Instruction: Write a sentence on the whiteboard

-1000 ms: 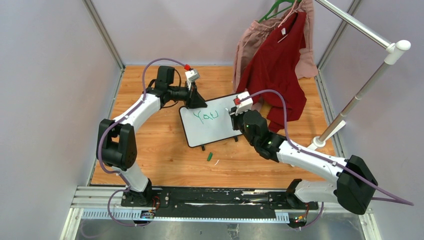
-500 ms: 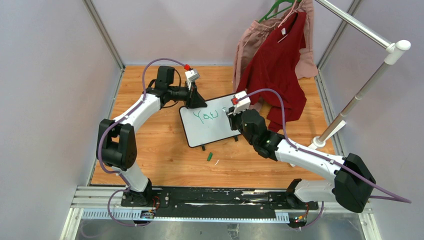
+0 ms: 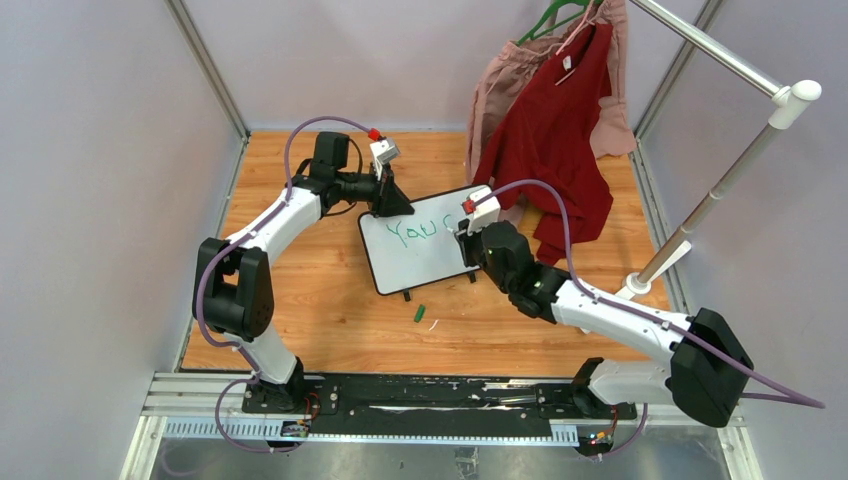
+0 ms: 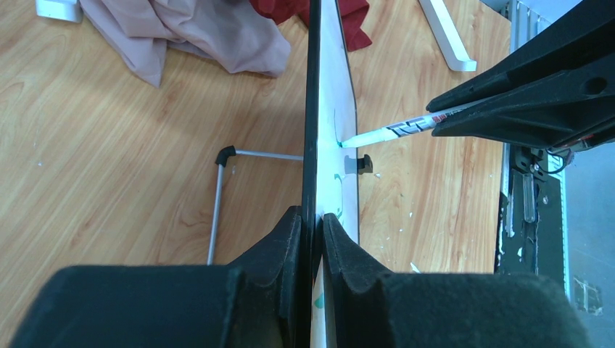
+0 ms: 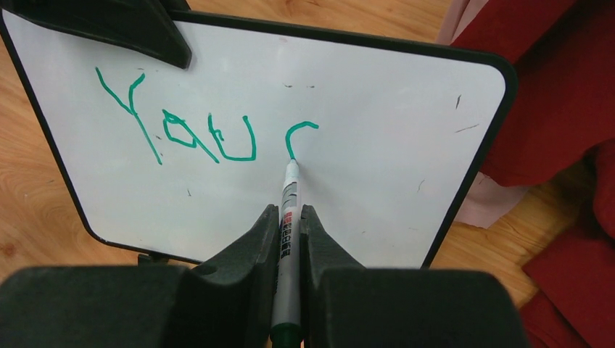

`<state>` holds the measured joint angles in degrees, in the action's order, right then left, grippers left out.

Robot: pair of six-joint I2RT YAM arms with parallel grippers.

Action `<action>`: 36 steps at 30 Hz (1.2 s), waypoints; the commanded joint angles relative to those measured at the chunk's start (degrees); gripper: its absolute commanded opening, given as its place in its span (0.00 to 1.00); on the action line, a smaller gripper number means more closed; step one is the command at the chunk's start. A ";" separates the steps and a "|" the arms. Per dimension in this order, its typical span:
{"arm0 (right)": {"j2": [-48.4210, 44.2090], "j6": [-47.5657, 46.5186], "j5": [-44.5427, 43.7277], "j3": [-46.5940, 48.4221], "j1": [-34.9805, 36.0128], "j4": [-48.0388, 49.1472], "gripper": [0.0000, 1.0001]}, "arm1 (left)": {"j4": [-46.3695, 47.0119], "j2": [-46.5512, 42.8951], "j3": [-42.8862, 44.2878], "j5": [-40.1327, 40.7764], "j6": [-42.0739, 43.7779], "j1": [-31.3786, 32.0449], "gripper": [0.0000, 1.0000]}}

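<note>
The whiteboard (image 3: 425, 262) stands tilted on the wooden table, white with a thin black frame. My left gripper (image 3: 391, 204) is shut on its top left edge; in the left wrist view the fingers (image 4: 313, 214) pinch the board's black rim (image 4: 312, 109). My right gripper (image 5: 289, 211) is shut on a white marker (image 5: 289, 190) with its tip touching the board (image 5: 377, 109). The sentence (image 5: 178, 129) reads "You" in green, followed by a curved stroke (image 5: 297, 134) that ends at the marker tip. The marker (image 4: 395, 129) also shows in the left wrist view.
A green marker cap (image 3: 421, 313) lies on the table in front of the board. Red (image 3: 550, 140) and pink (image 3: 497, 90) garments hang from a rack at the back right, touching the table. The rack's pole (image 3: 720, 190) and white base (image 3: 636, 287) stand at the right.
My right gripper has shifted slightly down along the board with the marker. A new curved green stroke has appeared after "You". The left arm has stayed still.
</note>
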<state>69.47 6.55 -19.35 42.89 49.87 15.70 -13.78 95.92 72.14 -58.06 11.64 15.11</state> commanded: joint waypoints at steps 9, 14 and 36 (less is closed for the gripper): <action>-2.74 0.90 -5.87 -1.21 -1.65 -2.90 0.00 | 1.70 -1.33 -1.41 2.14 1.46 0.00 0.01; -3.90 0.62 -5.68 -1.44 -2.05 -2.48 0.00 | 1.88 -1.27 -1.45 2.02 1.28 0.00 0.01; -4.21 1.14 -4.97 -1.40 -3.45 1.95 0.00 | 2.27 -1.46 -1.63 1.73 1.06 0.00 0.01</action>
<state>64.60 6.74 -23.05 40.34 47.31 15.07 -13.34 95.39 71.61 -58.04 11.27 15.14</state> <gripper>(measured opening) 0.148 0.177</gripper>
